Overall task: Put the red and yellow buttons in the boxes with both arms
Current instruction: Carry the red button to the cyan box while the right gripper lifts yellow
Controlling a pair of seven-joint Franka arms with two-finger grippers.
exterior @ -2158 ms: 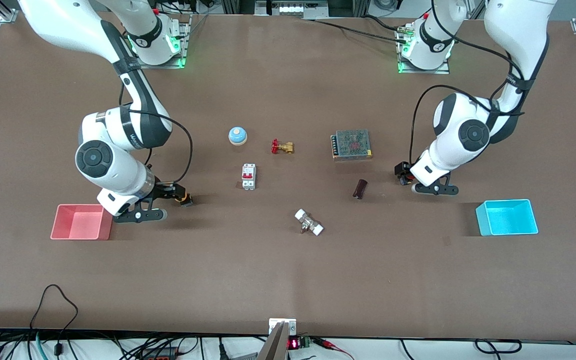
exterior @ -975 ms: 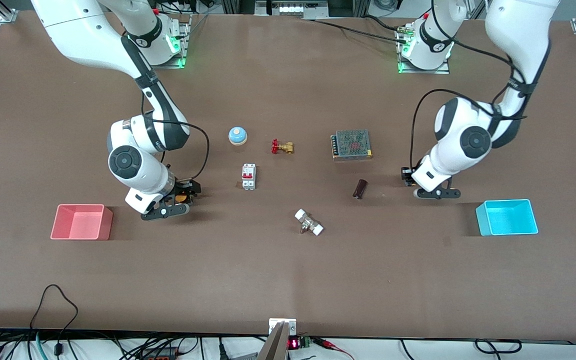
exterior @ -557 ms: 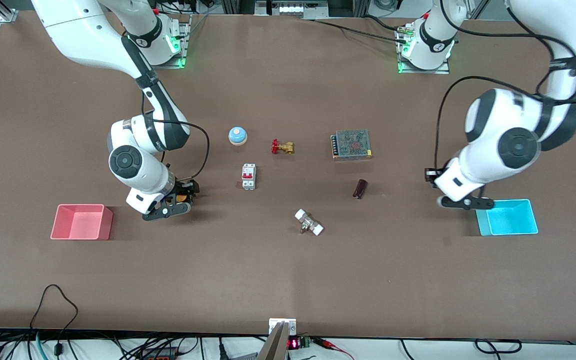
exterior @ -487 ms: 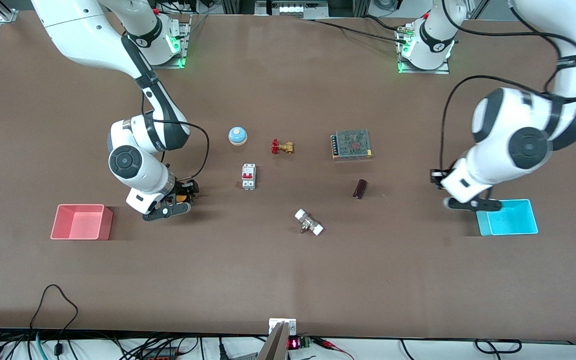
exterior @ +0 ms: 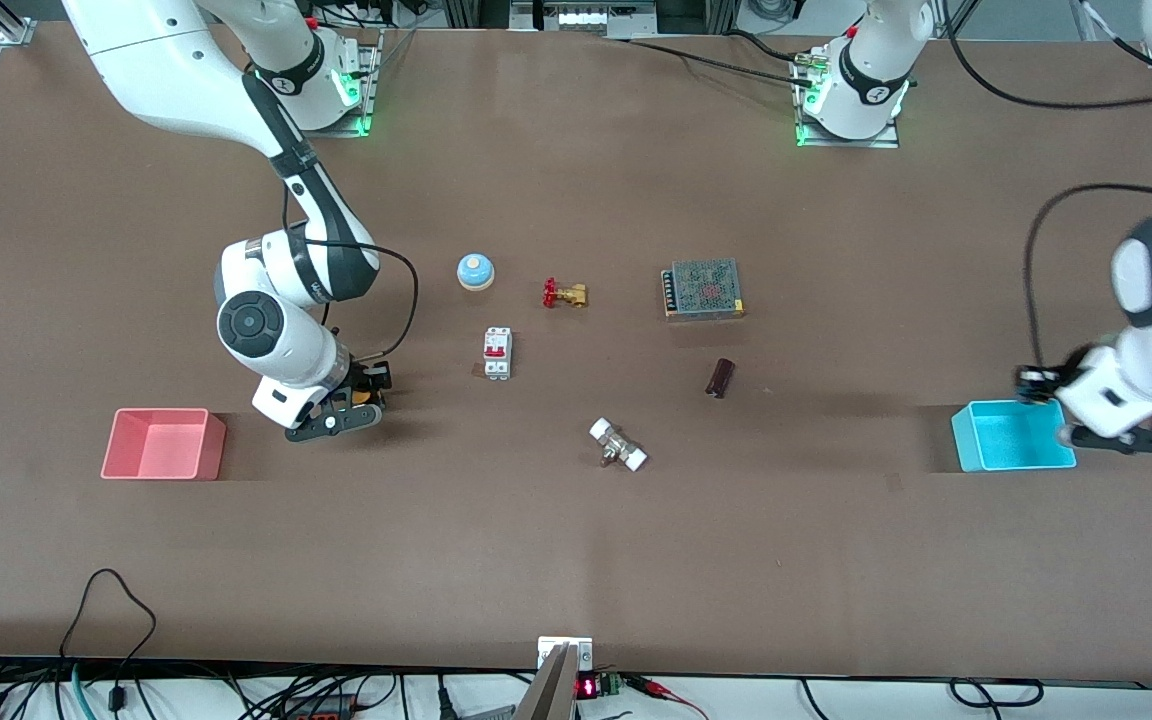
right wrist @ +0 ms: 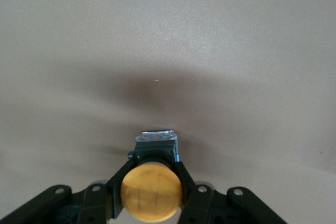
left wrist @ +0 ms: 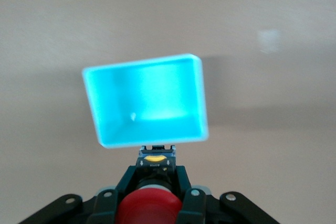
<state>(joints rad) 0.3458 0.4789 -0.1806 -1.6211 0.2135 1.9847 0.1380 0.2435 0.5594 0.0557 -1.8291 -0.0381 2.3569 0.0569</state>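
My left gripper (exterior: pixel 1036 383) is shut on the red button (left wrist: pixel 147 208) and holds it in the air over the rim of the cyan box (exterior: pixel 1014 436) at the left arm's end of the table. In the left wrist view the cyan box (left wrist: pixel 144 100) is empty and lies just past my gripper (left wrist: pixel 156 170). My right gripper (exterior: pixel 366 388) is shut on the yellow button (exterior: pixel 366 399), low over the table between the pink box (exterior: pixel 164 444) and a white breaker. The right wrist view shows the yellow cap (right wrist: pixel 151 192) between the jaws (right wrist: pixel 152 179) above bare table.
In the middle of the table are a white circuit breaker (exterior: pixel 497 352), a blue bell (exterior: pixel 475 270), a brass valve with a red handle (exterior: pixel 564 293), a metal mesh power supply (exterior: pixel 703 288), a dark cylinder (exterior: pixel 720 377) and a white-capped fitting (exterior: pixel 618 444).
My left arm has picked up the red button and swung it to the cyan box. My right arm moved toward the centre onto the yellow button, then stayed put.
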